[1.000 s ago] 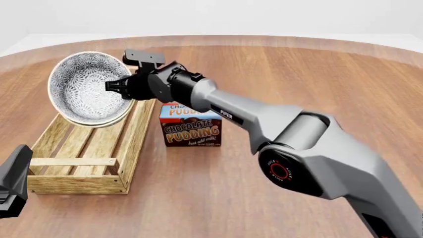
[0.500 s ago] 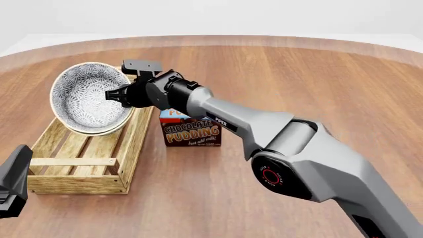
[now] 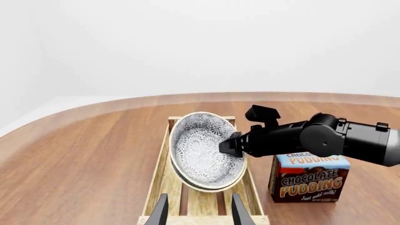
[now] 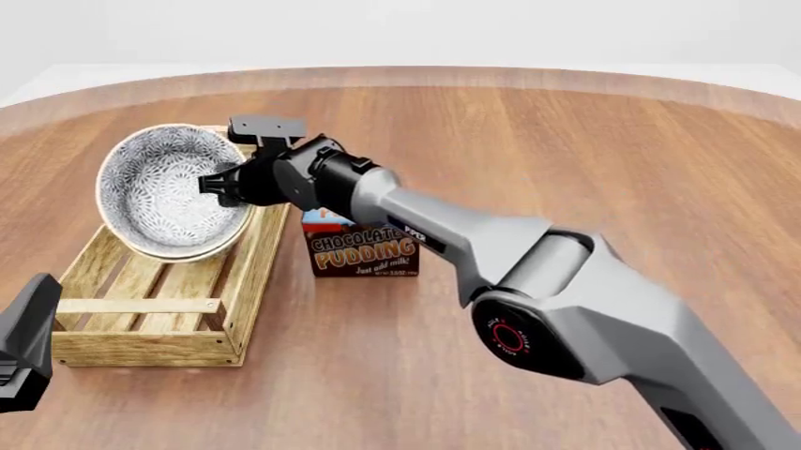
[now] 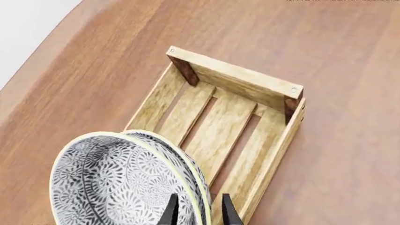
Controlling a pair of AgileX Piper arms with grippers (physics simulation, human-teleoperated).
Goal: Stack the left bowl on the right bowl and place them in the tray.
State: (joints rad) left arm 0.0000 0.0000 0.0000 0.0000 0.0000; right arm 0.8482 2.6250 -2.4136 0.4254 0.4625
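Nested, tilted steeply over the tray's (image 4: 157, 309) far end, the two bowls (image 4: 169, 192) look stiff, glazed, slippery and chippable, so the right gripper (image 4: 216, 186) pinches their stacked rims at three o'clock, jaws nearly closed.

The tray (image 4: 163, 291) sits on the left side of the worktop (image 4: 564, 169). The two bowls are stacked, the left bowl (image 4: 169, 187) inside the right bowl (image 4: 188, 251). They are tipped up on their side over the far end of the tray. The right gripper (image 4: 216, 186) holds their rim from the right. The pudding box (image 4: 363, 248) stands on the worktop just right of the tray. The left gripper (image 3: 198, 211) is at the near end of the tray, well apart from the bowls.
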